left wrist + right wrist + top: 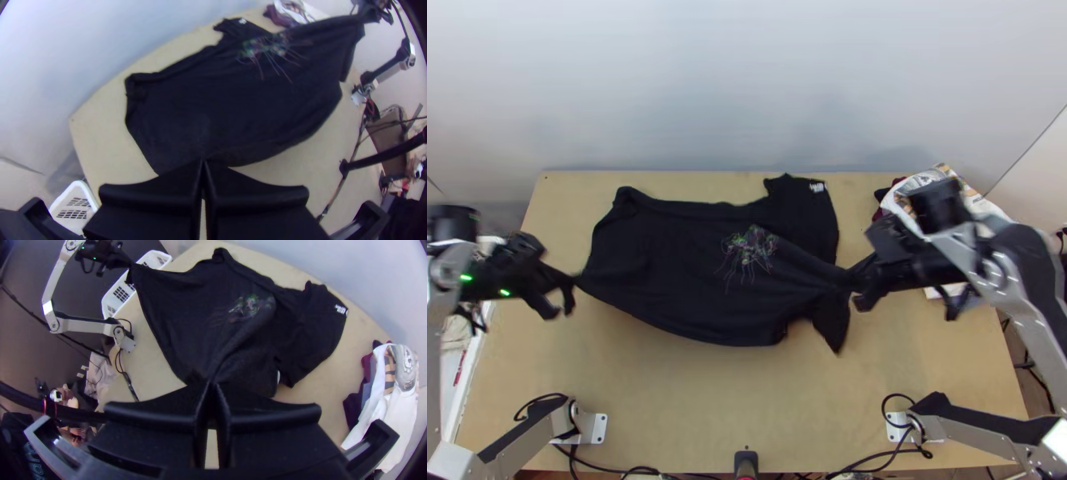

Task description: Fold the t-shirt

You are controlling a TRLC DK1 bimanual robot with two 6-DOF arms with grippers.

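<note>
Dial reference: the light wooden table (691, 400) as seen from the top view, 12 o'clock at its far edge. The black cloth t-shirt with a multicoloured print on its front (683, 256) is lying mostly spread over the far half, reaching from about 10 round to 2 o'clock, its print sitting close to 12. A short sleeve with a small white mark (803, 204) is lying out toward 1 o'clock. The left gripper (575, 280) is standing between 9 and 10 o'clock; in the left wrist view its two wide flat black fingers (151, 195) are pressing together on the near edge of the shirt, at the end toward 9. The right gripper (852, 278) is standing between 2 and 3 o'clock; in the right wrist view its fingers are likewise closing on the shirt, pinching gathered cloth at the other end; exact part of the garment: cannot tell. Between the two grips the near side is bowing toward 6 o'clock, and both gripped parts are appearing raised off the wood. Creases are running from the right grip toward the print. A loose dark flap (833, 324) is hanging just beside that grip, toward 4 o'clock. A pile of white and maroon garments (402, 411) is lying at 2 o'clock, beyond the right grip. A white plastic basket with slotted sides (75, 202) is standing at 9 o'clock, beside the table.
</note>
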